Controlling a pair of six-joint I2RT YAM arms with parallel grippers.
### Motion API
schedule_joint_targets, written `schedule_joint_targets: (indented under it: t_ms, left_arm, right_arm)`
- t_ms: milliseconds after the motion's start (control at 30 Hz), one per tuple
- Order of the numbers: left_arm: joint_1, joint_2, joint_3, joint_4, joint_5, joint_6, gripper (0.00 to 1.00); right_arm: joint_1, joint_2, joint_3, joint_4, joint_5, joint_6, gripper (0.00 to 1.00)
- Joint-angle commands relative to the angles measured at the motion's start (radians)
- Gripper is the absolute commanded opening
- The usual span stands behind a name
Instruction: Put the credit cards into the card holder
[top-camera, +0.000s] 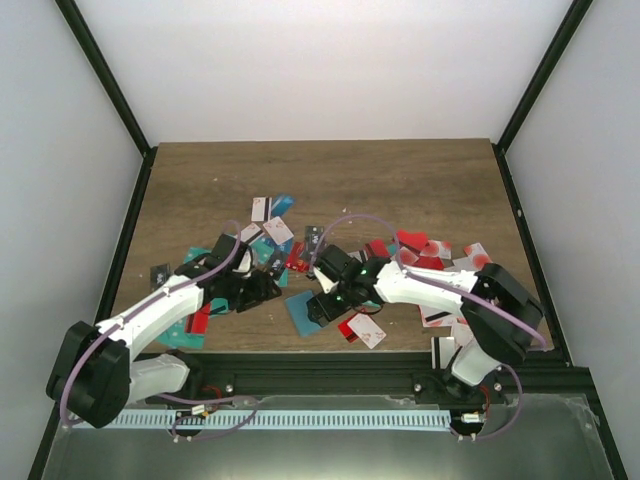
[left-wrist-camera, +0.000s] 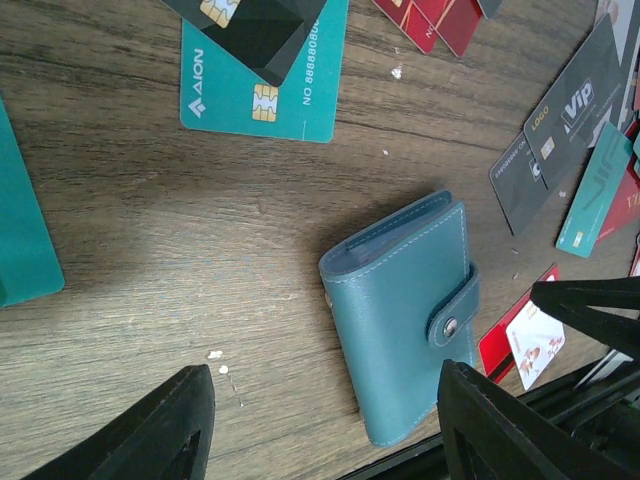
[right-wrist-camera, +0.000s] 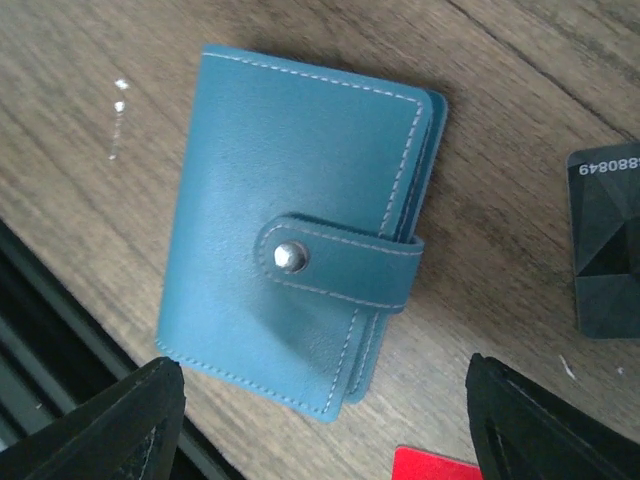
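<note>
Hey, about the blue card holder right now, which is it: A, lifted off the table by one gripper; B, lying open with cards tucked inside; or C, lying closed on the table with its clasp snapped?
C: the card holder lies flat on the wooden table with its clasp tab snapped shut across the front.

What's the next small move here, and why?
Probably lower the open right gripper around the teal-blue leather card holder to steady it: its snap clasp is fastened, it lies flat on the wooden table, and the left gripper hovers open above it, free to undo the clasp.
</note>
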Motion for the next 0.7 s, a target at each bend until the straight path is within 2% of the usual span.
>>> schedule_joint_targets:
  t_ms: [0, 433, 667]
  left_arm:
    - [-0.004, 0.0, 0.001, 0.0, -0.007, -0.01, 0.62]
    - [-0.006, -0.159, -0.074, -0.042, 0.014, -0.041, 0.6]
    - [-0.005, -0.246, -0.102, -0.086, 0.044, -0.034, 0.6]
  right_arm:
    - [0.033, 0.042, 0.073, -0.014, 0.087, 0.011, 0.78]
    - [0.062, 0.173, 0.151, -0.051, 0.087, 0.069, 0.76]
    - [0.07, 0.199, 0.145, -0.022, 0.053, 0.143, 0.64]
